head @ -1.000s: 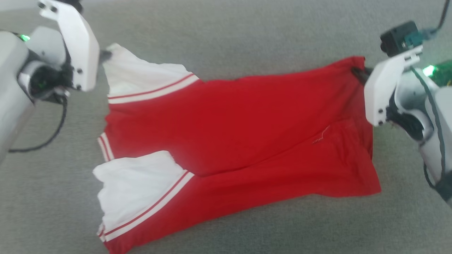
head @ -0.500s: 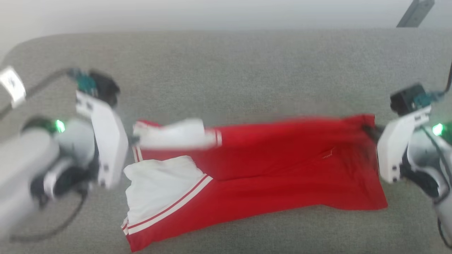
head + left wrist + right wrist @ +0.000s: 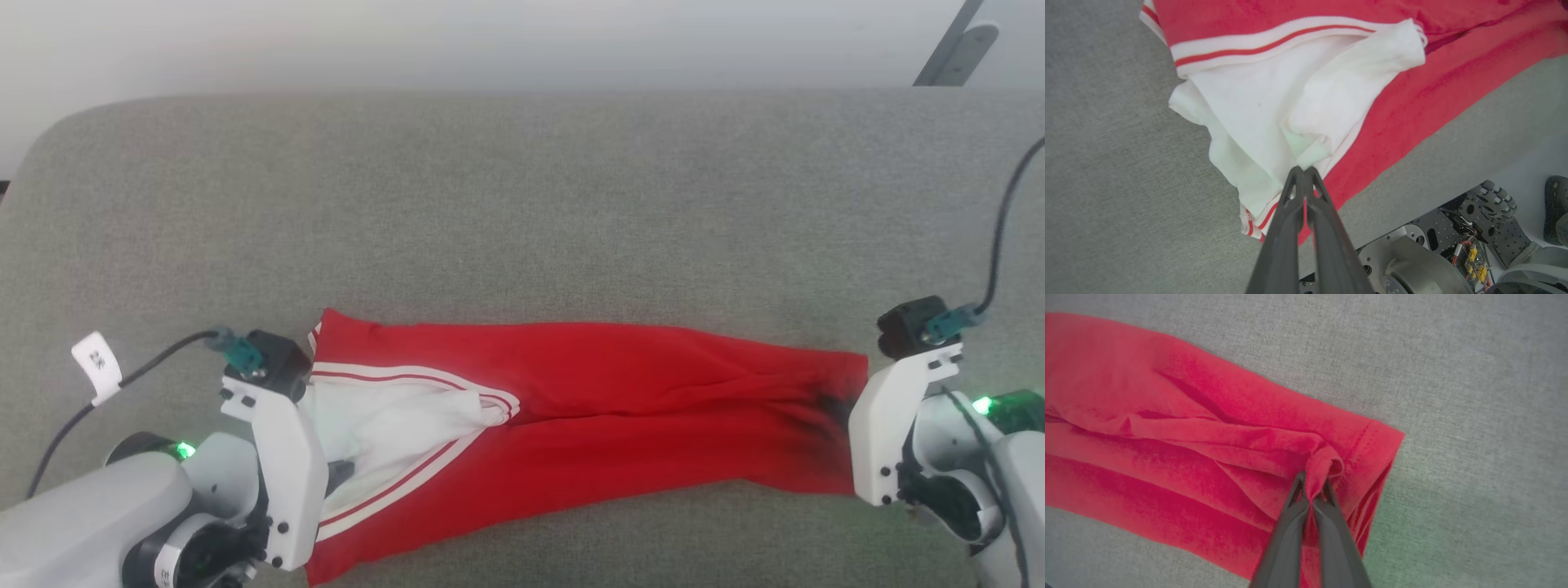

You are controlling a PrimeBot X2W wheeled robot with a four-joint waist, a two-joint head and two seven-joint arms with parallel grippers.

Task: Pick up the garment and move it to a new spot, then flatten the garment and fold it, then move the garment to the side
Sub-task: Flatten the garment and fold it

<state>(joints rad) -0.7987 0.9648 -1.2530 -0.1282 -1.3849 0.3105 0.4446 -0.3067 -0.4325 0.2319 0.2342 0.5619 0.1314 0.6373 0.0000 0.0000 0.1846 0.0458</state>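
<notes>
Now the garment (image 3: pixel 620 392) lies as a long narrow band across the grey padded surface (image 3: pixel 522 204), doubled lengthwise; a second ago it lay spread wide with both grippers at its far edge; that edge has since been carried over to the near side. The head view has also tilted up, so part of the apparent shift is camera motion.

Judgement: the first lengthwise fold is laid; release, smoothing, further folding and the move aside remain.

Grip state:
- left gripper (image 3: pixel 1303 171): fully closed; a bunch of the white sleeve (image 3: pixel 1274 102) is pinched at its tips.
- right gripper (image 3: pixel 1312 484): fully closed; a tuck of red cloth beside the hem (image 3: pixel 1372 445) is nipped between its tips.

Edges and room:
- the near edge of the surface runs just beside the garment's near side, with the robot base (image 3: pixel 1433 261) beyond it; treat this side as tight.
- the far half of the surface is open up to its rear edge and the pale wall (image 3: pixel 408 41); the rounded left corner (image 3: pixel 49 139) narrows the room there; the right side runs out of the head view.
</notes>
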